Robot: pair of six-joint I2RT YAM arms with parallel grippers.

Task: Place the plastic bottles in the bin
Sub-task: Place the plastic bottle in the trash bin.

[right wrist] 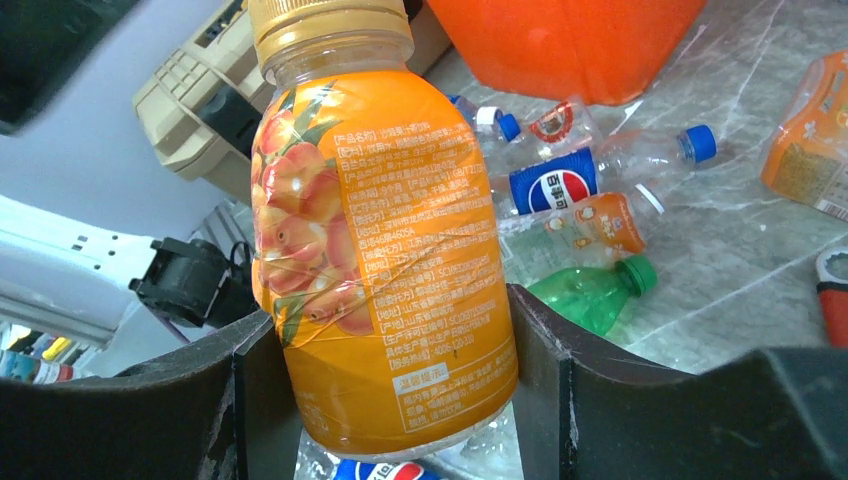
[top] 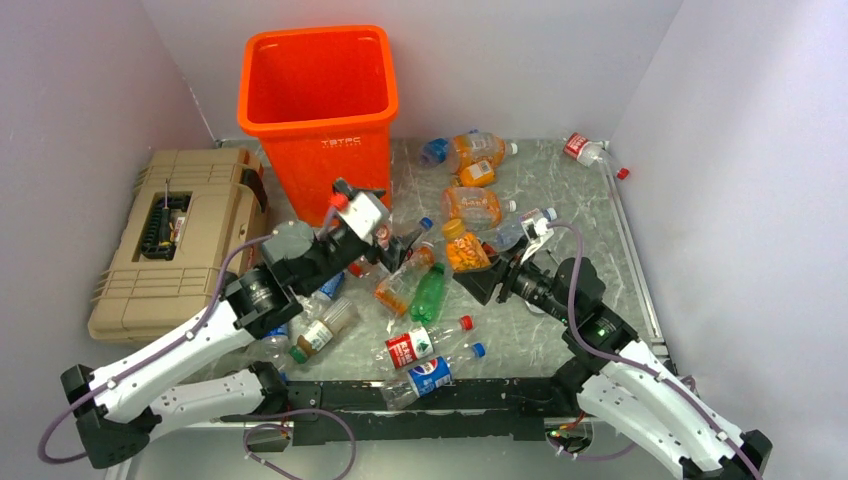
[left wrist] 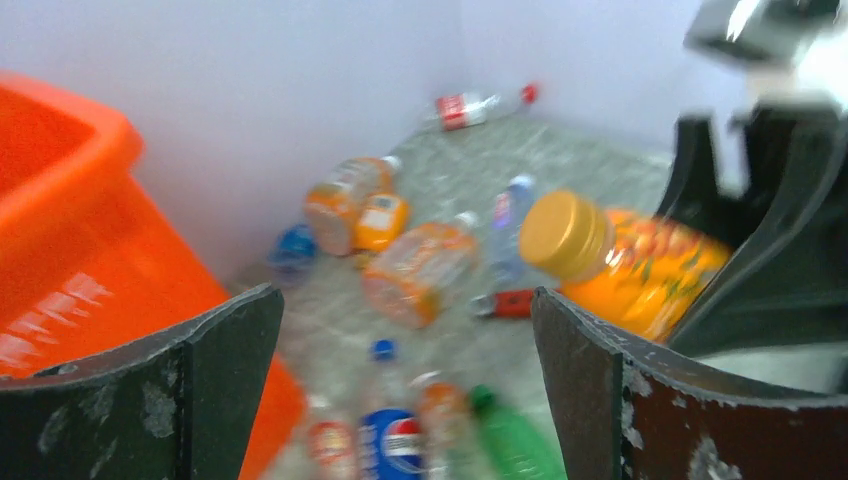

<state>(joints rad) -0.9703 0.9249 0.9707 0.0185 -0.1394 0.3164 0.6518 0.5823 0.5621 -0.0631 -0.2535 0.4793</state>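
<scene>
Top: tapered glossy orange bin at back of table. Plastic bottles strewn over marbled table in front.
Left wrist: left gripper spread, nothing between scuffed black fingers; view blurred.
Right wrist: right gripper clamped on stubby peach bottle, ribbed gold cap, crinkled label, lifted above pile.

Blurred bin; perhaps a wrench cut off

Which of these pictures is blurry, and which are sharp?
Left wrist view: blurred beyond the gripper's fingers, the orange bin and Pepsi bottle smeared. Right wrist view: sharp, small print readable on the orange bottle. Top view: crisp, evenly lit.
</scene>
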